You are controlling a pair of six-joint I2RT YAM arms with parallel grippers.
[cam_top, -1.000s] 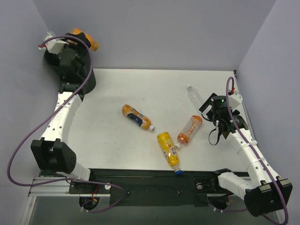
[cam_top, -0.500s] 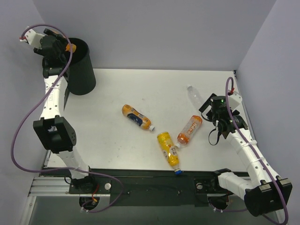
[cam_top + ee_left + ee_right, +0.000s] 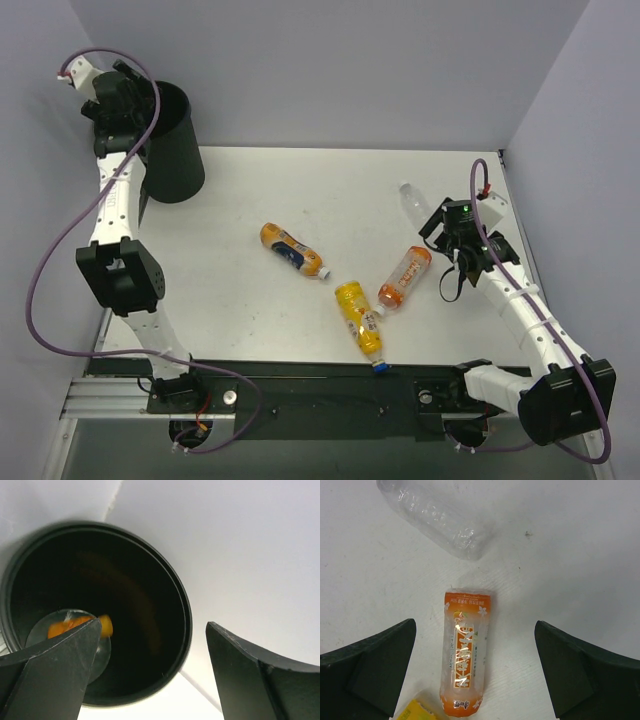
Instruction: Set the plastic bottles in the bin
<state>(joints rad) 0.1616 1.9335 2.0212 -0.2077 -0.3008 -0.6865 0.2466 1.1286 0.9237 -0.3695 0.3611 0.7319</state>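
Plastic bottles lie in two places. Four rest on their sides on the white table [image 3: 250, 190]: a white-capped orange bottle [image 3: 290, 248] near the middle, a yellow bottle [image 3: 358, 315] with a blue cap toward the near edge, a labelled orange bottle [image 3: 404, 277] just to the right of it, and a clear bottle [image 3: 410, 197] farther back on the right. The fifth bottle [image 3: 75, 625], orange, lies at the bottom of the bin [image 3: 175, 150], partly hidden in the left wrist view behind one of the fingers [image 3: 50, 670].

The bin stands upright at the table's far left corner. The left gripper [image 3: 128, 100] hangs over its left rim, looking into the dark interior; its claw is released, jaws spread wide with nothing between them.

The right gripper [image 3: 443, 232] is over the right side of the table, above the base end of the labelled orange bottle. Its claw is also released, one jaw to either side of that bottle and well clear of its sides. How high it is above the bottle cannot be told. In the right wrist view the clear bottle lies just beyond the orange one's base, tilted across the frame and apart from it, and a corner of the yellow bottle shows at the bottom left, close beside the orange one's cap end.
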